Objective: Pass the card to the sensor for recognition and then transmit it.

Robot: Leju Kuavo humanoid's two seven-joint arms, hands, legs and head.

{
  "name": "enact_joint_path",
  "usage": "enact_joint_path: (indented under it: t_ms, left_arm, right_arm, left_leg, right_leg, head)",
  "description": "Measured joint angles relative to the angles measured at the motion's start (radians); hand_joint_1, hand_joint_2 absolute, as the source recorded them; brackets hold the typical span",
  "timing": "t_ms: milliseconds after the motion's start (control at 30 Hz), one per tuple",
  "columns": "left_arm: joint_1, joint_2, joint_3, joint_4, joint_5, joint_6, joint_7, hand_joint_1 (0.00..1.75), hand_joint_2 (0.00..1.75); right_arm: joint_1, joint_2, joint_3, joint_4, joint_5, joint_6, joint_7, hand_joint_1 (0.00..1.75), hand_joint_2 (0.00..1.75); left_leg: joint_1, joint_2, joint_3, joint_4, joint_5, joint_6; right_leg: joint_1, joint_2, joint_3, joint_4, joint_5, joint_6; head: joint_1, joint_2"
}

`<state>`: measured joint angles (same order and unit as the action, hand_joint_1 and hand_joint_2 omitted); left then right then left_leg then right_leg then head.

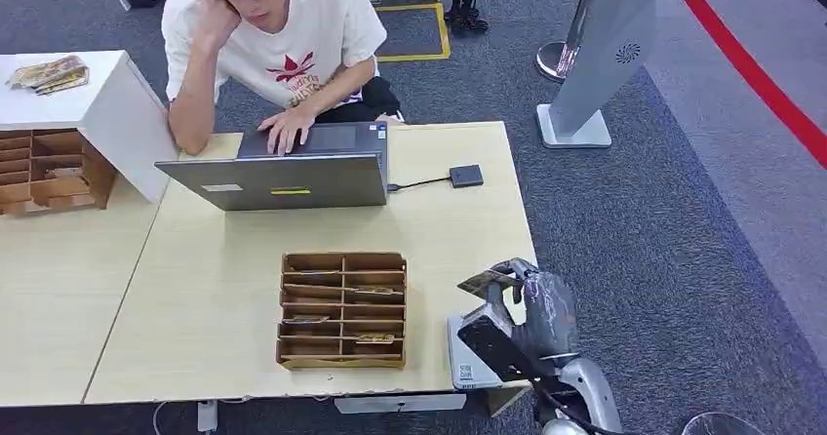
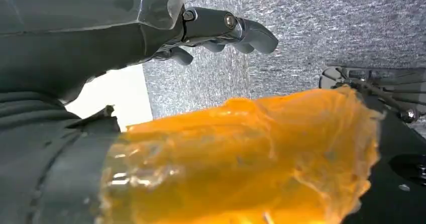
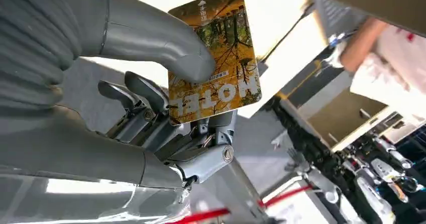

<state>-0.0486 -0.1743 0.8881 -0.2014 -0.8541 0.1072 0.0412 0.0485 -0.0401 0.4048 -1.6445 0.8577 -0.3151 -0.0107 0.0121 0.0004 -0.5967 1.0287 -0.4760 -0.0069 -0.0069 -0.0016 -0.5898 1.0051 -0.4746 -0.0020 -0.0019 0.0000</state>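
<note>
The right hand (image 3: 166,113) pinches an orange-and-yellow hotel key card (image 3: 216,53) between thumb and fingers, held above the near right corner of the pale wooden desk (image 1: 458,230), just over a small grey reader pad (image 1: 468,362). The left hand (image 2: 221,30) hangs released, holding nothing. The grip looks shallow; the card could slip or twist during lowering and miss the small grey reader pad.

floor: grey carpet (image 1: 634,211) | red line (image 1: 751,64) | tables: light wood (image 1: 215,289)
</note>
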Motion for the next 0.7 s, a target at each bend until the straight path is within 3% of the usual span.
enact_joint_path:
  t_ms: [167, 300, 700]
  left_arm:
    - [-0.001, 0.0, 0.0, 0.0, -0.017, -0.007, 0.008, 0.0, 0.0]
    - [-0.002, 0.001, 0.0, 0.0, -0.026, -0.013, 0.009, 0.0, 0.0]
    - [-0.003, 0.005, 0.0, 0.0, -0.034, -0.018, 0.009, 0.0, 0.0]
  right_arm:
    - [-0.011, -0.017, 0.045, 0.044, 0.118, 0.005, 0.021, 1.75, 1.75]
    - [-0.031, -0.047, 0.085, 0.074, 0.163, 0.048, 0.031, 1.75, 1.75]
    - [-0.072, -0.132, 0.148, 0.114, 0.206, 0.092, 0.045, 1.75, 1.75]
  left_leg:
    - [0.0, 0.0, 0.0, 0.0, 0.0, 0.0]
    - [0.0, 0.0, 0.0, 0.0, 0.0, 0.0]
    - [0.0, 0.0, 0.001, 0.0, 0.0, 0.0]
  right_leg:
    - [0.0, 0.0, 0.0, 0.0, 0.0, 0.0]
    - [0.0, 0.0, 0.0, 0.0, 0.0, 0.0]
    - [0.0, 0.0, 0.001, 0.0, 0.0, 0.0]
  head:
    - [0.0, 0.0]
    - [0.0, 0.0]
    - [0.0, 0.0]
